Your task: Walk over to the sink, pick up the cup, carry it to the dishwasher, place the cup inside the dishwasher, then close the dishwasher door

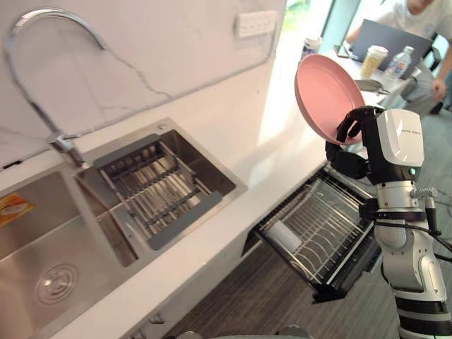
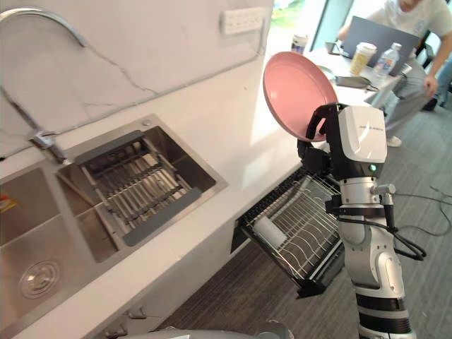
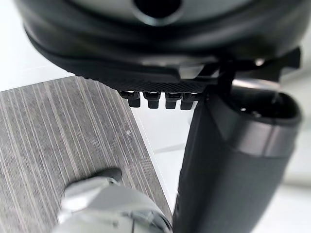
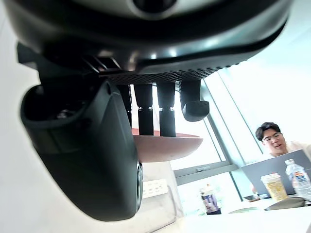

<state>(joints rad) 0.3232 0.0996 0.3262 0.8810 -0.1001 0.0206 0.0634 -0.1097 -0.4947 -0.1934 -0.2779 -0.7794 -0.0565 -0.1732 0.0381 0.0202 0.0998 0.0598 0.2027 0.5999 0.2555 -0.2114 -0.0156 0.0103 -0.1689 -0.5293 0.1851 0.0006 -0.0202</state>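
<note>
We find the right hand (image 1: 351, 126) raised above the pulled-out dishwasher rack (image 1: 332, 219), fingers and thumb clamped on the lower rim of a pink plate (image 1: 321, 92). The right wrist view confirms this, with the fingers curled over the plate's edge. The item in hand is a plate, not the cup the task names. We see no cup in the sink (image 1: 208, 169). The plate is held nearly on edge, its face turned toward the counter (image 1: 254, 141). We judge that this suits lowering it upright between the rack wires. The rack juts out from under the counter, so it can be loaded from above. The door cannot be closed until the rack is pushed in. The left hand (image 3: 146, 53) hangs over the floor, fingers relaxed and holding nothing. Count: one plate; one rack, holding one white item (image 1: 284, 236) that we cannot identify; one sink of two basins, with one drain basket (image 1: 159, 191) in the right basin; one tap (image 1: 62, 143). At the far table are one person (image 1: 417, 14), one laptop (image 1: 388, 39), one paper cup (image 1: 373, 60), one bottle (image 1: 399, 65) and one can (image 1: 311, 46).
</note>
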